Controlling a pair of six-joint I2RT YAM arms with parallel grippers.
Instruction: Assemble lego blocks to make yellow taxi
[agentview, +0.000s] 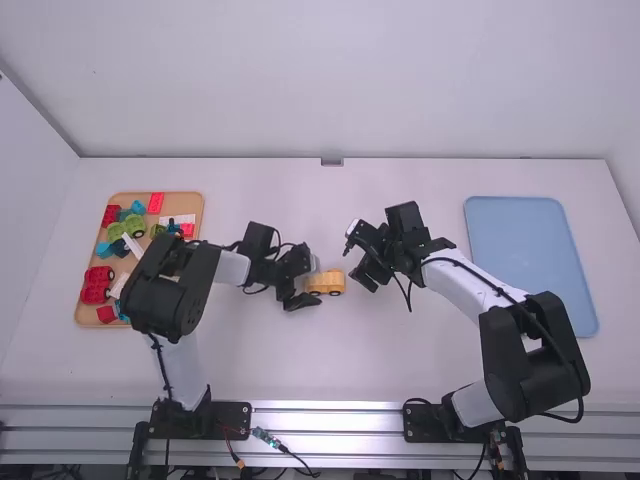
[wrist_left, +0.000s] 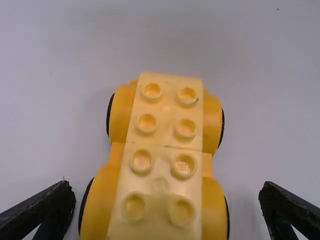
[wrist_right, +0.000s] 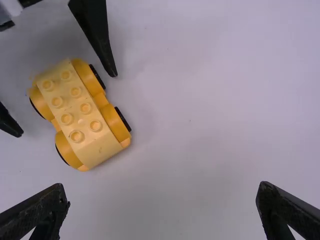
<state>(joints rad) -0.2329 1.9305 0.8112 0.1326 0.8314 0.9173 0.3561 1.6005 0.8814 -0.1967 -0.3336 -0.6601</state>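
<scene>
Just below the high view's centre, the yellow taxi (agentview: 327, 282) sits between the left arm's parted fingers (wrist_left: 52, 207), probably for grasping, while the right arm's spread fingers (wrist_right: 47, 207) hang aside, presumably for clearance.

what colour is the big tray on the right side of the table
The tray is plain light blue, best seen in the high view.
</scene>
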